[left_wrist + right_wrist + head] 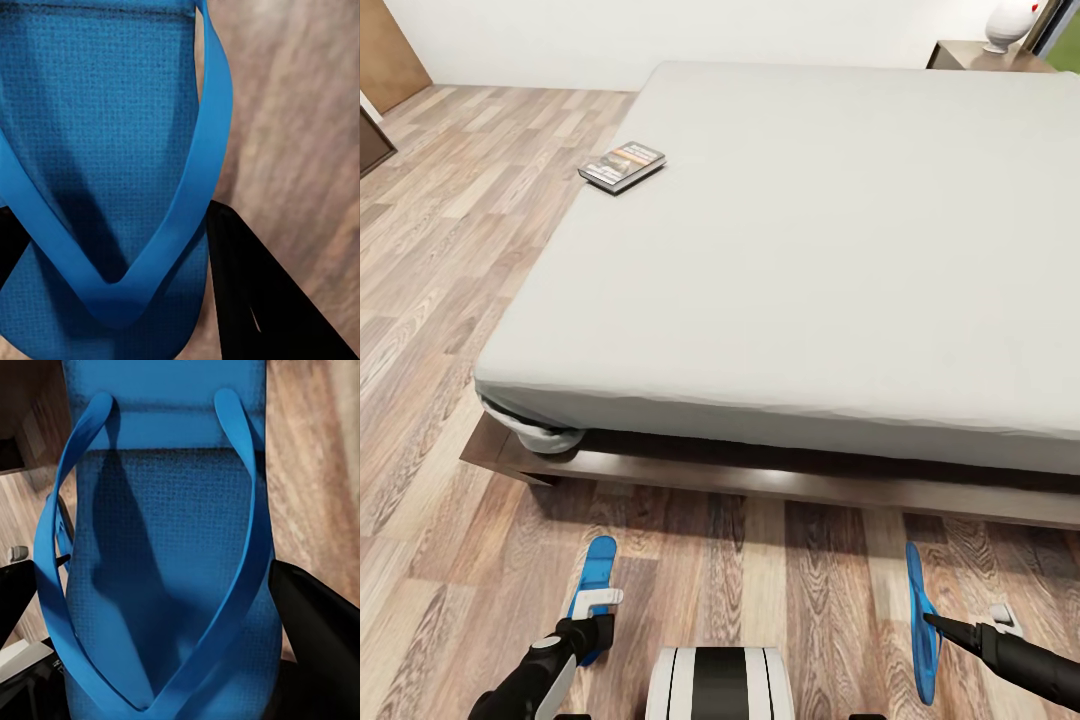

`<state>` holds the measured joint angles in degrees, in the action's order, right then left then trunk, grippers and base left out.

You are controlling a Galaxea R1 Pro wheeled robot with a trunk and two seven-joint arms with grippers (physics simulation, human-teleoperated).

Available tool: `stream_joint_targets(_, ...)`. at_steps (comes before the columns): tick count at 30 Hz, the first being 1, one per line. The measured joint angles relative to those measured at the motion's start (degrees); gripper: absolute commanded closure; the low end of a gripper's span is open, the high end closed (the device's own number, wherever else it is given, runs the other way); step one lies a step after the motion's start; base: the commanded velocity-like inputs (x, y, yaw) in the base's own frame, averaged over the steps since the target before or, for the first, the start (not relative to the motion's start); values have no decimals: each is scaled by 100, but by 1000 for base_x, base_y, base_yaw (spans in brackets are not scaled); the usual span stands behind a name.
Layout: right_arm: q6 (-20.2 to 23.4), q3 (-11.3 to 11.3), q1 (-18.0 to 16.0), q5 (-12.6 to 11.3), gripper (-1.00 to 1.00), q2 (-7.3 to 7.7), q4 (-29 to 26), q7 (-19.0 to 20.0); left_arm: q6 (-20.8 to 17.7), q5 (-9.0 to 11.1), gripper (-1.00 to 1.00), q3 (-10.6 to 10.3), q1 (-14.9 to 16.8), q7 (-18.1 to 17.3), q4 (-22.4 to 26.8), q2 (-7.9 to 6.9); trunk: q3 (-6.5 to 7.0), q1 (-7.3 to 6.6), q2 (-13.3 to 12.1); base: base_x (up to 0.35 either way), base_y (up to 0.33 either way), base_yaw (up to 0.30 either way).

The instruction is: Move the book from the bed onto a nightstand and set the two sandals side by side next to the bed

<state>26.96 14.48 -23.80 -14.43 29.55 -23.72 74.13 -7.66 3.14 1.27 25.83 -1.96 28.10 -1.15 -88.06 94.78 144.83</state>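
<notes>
head view: each end effector [592,628] [932,622] clamps blue sandal [596,585] [921,640], arms low.

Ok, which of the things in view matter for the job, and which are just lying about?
Job:
book on the bed
sandal in left gripper
sandal in right gripper
nightstand

Lying about:
white vase on that nightstand

Left arm: low at the view's left; left gripper [592,622] clamped on a blue sandal [593,590]
Right arm: reaching in from the right; right gripper [940,626] closed on the other sandal [921,635]
</notes>
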Motion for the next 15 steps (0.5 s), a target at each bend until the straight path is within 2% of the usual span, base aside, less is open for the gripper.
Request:
stream_joint_targets(13,0,-5,0,0,100,-1,0,0,-3,1,100,7,1,0,0,0,0,0,0,0,0,0)
stream_joint_targets(15,-2,-7,0,2,100,0,-1,0,-4,1,100,8,1,0,-1,0,-44,5,2,0,0,0)
